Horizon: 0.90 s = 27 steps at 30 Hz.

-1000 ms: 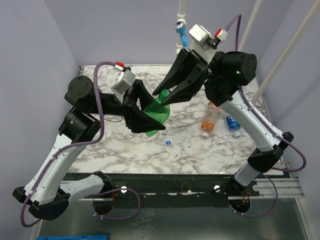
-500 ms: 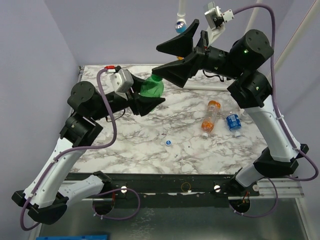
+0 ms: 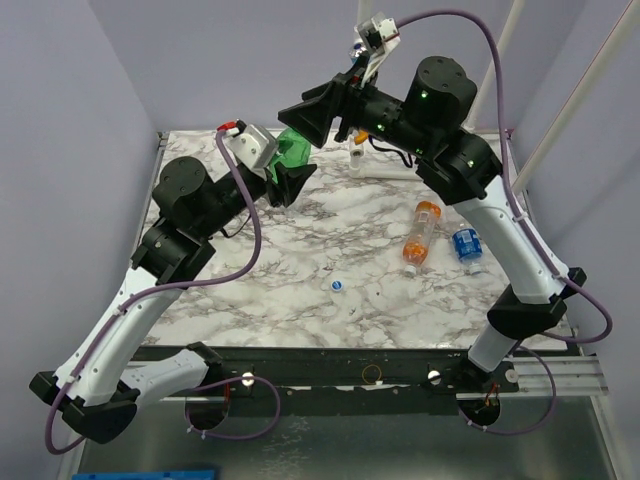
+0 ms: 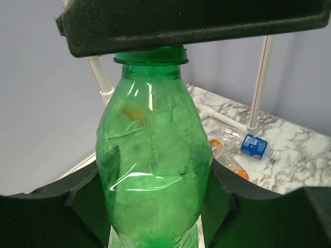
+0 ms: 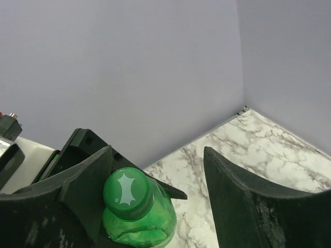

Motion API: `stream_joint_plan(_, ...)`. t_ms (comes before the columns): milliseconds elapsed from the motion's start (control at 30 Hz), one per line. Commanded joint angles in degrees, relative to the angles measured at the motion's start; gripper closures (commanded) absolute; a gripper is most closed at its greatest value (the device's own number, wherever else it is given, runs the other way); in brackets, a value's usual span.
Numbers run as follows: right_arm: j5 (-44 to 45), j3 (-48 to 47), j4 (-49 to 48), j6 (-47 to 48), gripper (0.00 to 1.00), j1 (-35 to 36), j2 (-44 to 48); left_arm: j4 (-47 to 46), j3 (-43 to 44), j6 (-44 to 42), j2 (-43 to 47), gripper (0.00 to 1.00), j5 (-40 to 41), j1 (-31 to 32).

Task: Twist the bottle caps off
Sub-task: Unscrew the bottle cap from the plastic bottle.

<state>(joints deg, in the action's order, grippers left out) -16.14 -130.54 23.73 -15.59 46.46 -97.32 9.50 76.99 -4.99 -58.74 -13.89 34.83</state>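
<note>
The left gripper [image 4: 155, 209] pinches the green bottle [image 4: 152, 155] round its belly, up over the worktop's [image 3: 300, 250] far left. It looks empty, light and thin-walled, so I'd guess it dents or twists easily. The right gripper [image 5: 158, 155] stands spread about the cap [image 5: 126, 194]; best taken squarely by its sides

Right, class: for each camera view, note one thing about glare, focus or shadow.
Left wrist: white glare streaks on the green bottle. Right wrist: the green cap is sharp, walls evenly lit. Top external: soft light, faint shadows on the marble table.
</note>
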Motion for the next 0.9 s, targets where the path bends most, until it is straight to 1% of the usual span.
stream_joint_plan(0, 4.76, 3.34, -3.35, -0.89, 0.33, 0.39, 1.72, -1.05, 0.18, -0.11, 0.12, 1.0, 2.9, -0.2)
stream_joint_plan(67, 4.47, 5.04, -5.22, -1.6, 0.4, 0.39, 2.41, -1.21, 0.09, 0.07, 0.14, 1.0, 3.02, -0.2)
stream_joint_plan(133, 4.07, 5.79, -5.83, -2.09, 0.5, 0.39, 2.53, -1.32, 0.05, 0.2, 0.12, 1.0, 3.09, -0.21)
stream_joint_plan(267, 2.88, 7.16, -7.04, -3.3, 0.8, 0.39, 2.65, -1.5, 0.24, 1.16, 0.05, 1.0, 2.95, -0.2)
stream_joint_plan(400, 1.49, 8.29, -9.05, -3.24, 0.99, 0.39, 3.78, -1.56, 0.43, 3.9, 0.29, 1.0, 0.04, -0.2)
stream_joint_plan(433, 0.8, 8.44, -9.74, -2.89, 0.99, 0.39, 4.19, -1.56, 0.48, 4.65, 0.46, 1.0, -1.15, -0.2)
stream_joint_plan(500, -3.52, 8.53, -11.34, -1.65, 1.0, 0.32, 4.82, -1.74, 0.51, 7.15, 0.88, 1.0, -5.36, -0.2)
stream_joint_plan(567, -9.99, 9.02, -13.43, -1.27, 0.99, 0.23, 5.59, -2.01, 0.68, 9.6, 1.32, 1.0, -10.5, -0.2)
stream_joint_plan(633, -20.25, 9.36, -16.17, -2.0, 0.99, -0.13, 6.17, -2.66, 1.01, 12.72, 1.77, 1.0, -16.49, -0.2)
stream_joint_plan(667, -23.88, 9.46, -17.61, -2.89, 0.99, -0.2, 6.22, -2.86, 1.5, 14.1, 1.87, 1.0, -19.89, -0.16)
stream_joint_plan(767, -40.63, 9.16, -22.52, -7.08, 1.0, -0.49, 5.35, -3.16, 3.75, 19.64, 1.24, 1.0, -30.32, -0.2)
stream_joint_plan(833, -52.31, 8.77, -28.7, -12.8, 1.0, -0.58, 4.04, -3.39, 5.6, 22.87, 0.43, 1.0, -38.6, -0.21)
stream_joint_plan(867, -56.33, 8.47, -31.96, -17.15, 0.99, -0.58, 3.23, -3.42, 6.64, 24.53, -0.17, 1.0, -43.4, -0.2)
